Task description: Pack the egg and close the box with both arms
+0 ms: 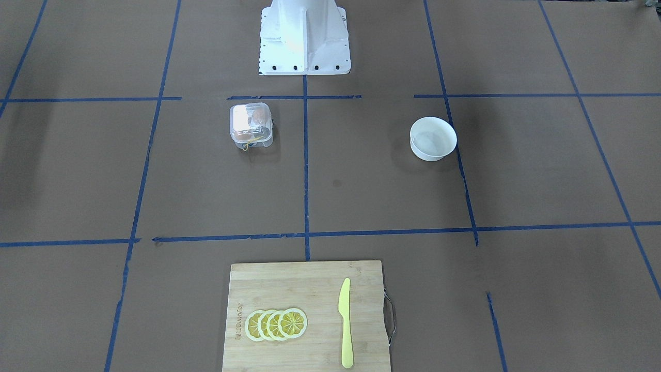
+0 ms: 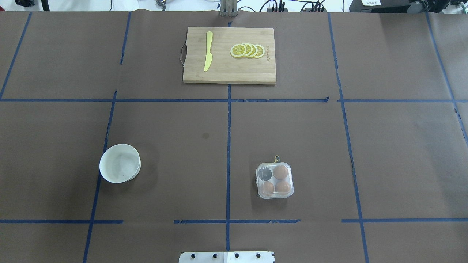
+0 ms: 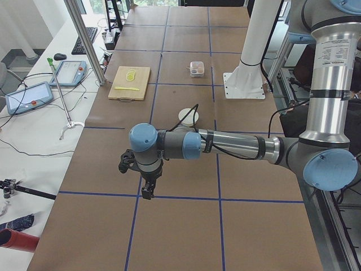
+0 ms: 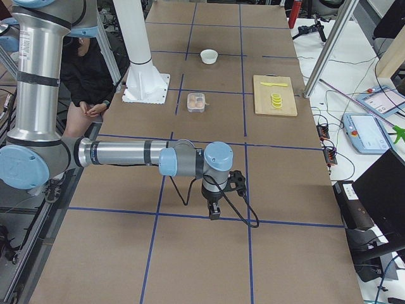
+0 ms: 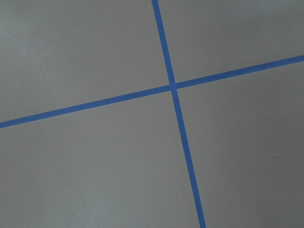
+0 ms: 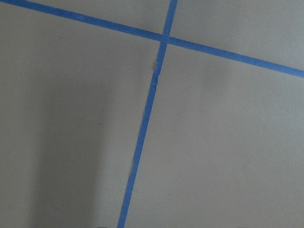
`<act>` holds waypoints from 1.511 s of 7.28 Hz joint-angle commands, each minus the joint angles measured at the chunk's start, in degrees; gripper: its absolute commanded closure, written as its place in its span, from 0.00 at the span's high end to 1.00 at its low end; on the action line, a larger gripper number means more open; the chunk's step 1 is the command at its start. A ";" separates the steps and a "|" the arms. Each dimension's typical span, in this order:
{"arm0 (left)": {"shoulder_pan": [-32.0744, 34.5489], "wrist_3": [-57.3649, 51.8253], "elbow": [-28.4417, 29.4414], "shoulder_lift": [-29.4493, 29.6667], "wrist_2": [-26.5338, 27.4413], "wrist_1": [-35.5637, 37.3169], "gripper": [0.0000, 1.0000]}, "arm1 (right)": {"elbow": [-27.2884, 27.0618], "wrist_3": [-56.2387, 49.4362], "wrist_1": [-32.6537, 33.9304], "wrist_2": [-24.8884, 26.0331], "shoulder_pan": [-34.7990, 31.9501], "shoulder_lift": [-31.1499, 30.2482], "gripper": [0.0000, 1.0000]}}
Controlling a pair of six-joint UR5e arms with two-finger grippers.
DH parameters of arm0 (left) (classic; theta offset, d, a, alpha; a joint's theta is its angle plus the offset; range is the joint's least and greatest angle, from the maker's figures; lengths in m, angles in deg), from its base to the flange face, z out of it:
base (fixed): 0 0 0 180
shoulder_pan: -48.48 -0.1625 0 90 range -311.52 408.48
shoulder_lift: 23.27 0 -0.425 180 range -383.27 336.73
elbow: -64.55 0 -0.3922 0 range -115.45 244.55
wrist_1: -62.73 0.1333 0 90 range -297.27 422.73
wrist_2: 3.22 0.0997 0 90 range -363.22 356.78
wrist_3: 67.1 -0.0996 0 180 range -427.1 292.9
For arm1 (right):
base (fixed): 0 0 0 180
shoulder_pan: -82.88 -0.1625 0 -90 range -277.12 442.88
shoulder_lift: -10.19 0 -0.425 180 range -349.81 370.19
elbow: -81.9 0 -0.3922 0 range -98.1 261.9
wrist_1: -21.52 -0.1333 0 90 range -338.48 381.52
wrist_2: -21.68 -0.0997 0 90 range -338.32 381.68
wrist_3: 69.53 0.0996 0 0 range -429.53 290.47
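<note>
Nearest the side cameras, two silver-grey jointed arms with light-blue joint caps reach out low over the brown paper-covered table point(image 2: 402, 164), one at each end. The left arm's black two-finger gripper point(image 3: 148, 189) and the right arm's black two-finger gripper point(image 4: 214, 212) both point down above crossings of blue tape point(image 5: 173, 86). Neither holds anything, and whether their fingers are apart or together cannot be told from these angles. Close to the robot's white pedestal base point(image 2: 226, 256) sits the small clear plastic four-cell egg box point(image 2: 275, 180), on the robot's right half of the table and well apart from both grippers. Three of its cells each hold a smooth tan-brown egg point(image 2: 280, 171); the fourth looks dark and holds no egg. Its clear lid appears to lie down over the tray. On the robot's left half stands a round white bowl point(image 2: 120, 168) with nothing in it. Farthest away lies a bamboo cutting board point(image 2: 226, 75) bearing yellow lemon slices point(image 2: 248, 50) and a yellow plastic knife point(image 2: 208, 51). Packing looks finished, so what probably remains is making sure the lid is latched. One gripper would best steady the tray's side while the other presses lightly on the lid's front edge, over the rim and not over the eggs, because thin plastic flexes and the light box could slide on paper.
</note>
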 commanded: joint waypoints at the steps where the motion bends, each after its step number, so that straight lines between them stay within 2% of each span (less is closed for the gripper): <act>1: 0.00 0.00 -0.12 0.00 0.00 -0.02 1.00 | 0.00 -0.14 -0.10 0.13 -2.82 -0.27 1.00; 5: 0.00 -0.09 -0.21 0.00 -0.26 -0.02 1.00 | 2.55 -0.14 -0.19 0.13 -3.26 -0.36 1.00; 11: 0.00 -0.09 -0.47 0.09 -0.26 -0.11 1.00 | 2.37 -0.23 -0.28 0.04 -3.27 -0.19 1.00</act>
